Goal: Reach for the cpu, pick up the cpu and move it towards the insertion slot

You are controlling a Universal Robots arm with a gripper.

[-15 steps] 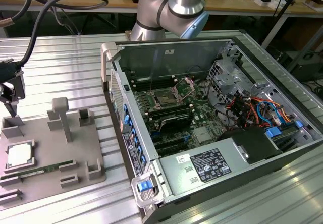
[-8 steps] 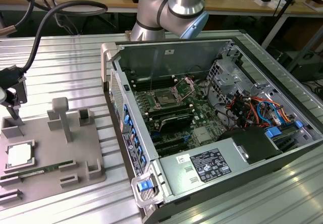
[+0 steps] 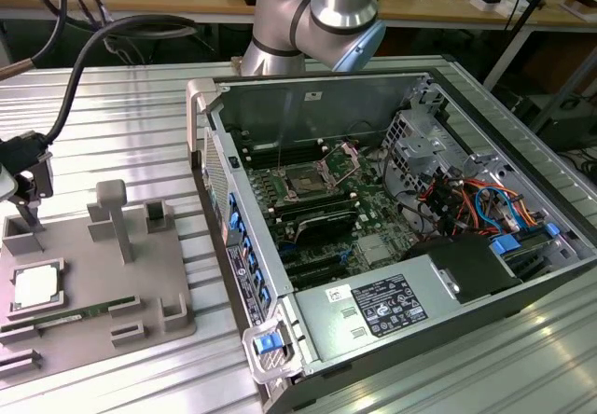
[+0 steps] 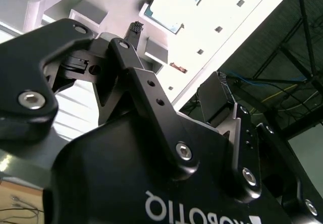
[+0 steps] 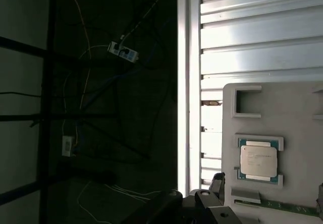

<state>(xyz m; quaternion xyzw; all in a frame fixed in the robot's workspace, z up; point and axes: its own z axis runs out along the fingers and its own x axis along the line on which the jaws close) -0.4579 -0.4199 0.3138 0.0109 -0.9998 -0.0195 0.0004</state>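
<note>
Silvery cpu point(image 3: 37, 286) lies ungrasped on grey tray point(image 3: 140, 279). The gripper point(image 3: 28, 200) is near it, part open and empty. Insertion slot point(image 3: 306, 183) well apart; probably 0 of 3 steps finished.

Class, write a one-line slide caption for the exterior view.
Pincer hovers by the grey tray where the cpu lies; the insertion slot sits in the open computer case.

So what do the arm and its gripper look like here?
The arm is silver-grey tubing with pale blue joint caps. The gripper is matte black with silver bolt heads and white lettering; a thick black cable runs to it.
</note>
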